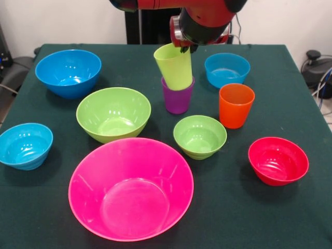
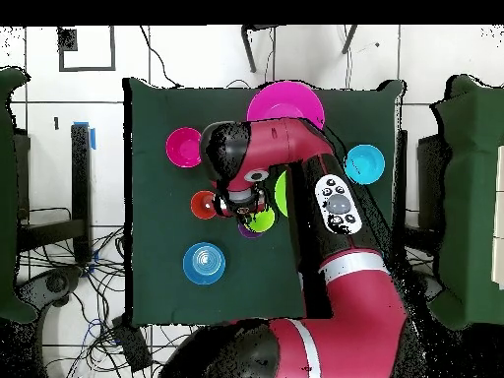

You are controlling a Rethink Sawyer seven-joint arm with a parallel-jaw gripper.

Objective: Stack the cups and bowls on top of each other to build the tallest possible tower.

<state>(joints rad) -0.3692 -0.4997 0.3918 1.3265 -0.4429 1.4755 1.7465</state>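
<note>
My gripper (image 1: 188, 49) hangs from the top of the front view, shut on the rim of the lime green cup (image 1: 174, 66). The cup is tilted, with its base inside the purple cup (image 1: 177, 98). The orange cup (image 1: 236, 105) stands upright to the right. The huge pink bowl (image 1: 130, 188) sits alone at the near edge, with nothing nested in it. Around it are the large green bowl (image 1: 113, 113), large blue bowl (image 1: 68, 72), small green bowl (image 1: 199, 136), red bowl (image 1: 278, 160) and two light-blue bowls (image 1: 25, 146) (image 1: 226, 69). In the overhead view the gripper shows at the end of the arm; the green cup (image 2: 261, 220) peeks out.
All the pieces stand on a dark green table (image 1: 290, 218), its edges close on the left and right. The robot pedestal (image 1: 148, 23) is behind the far edge. In the overhead view, cables and chairs surround the table (image 2: 148, 285).
</note>
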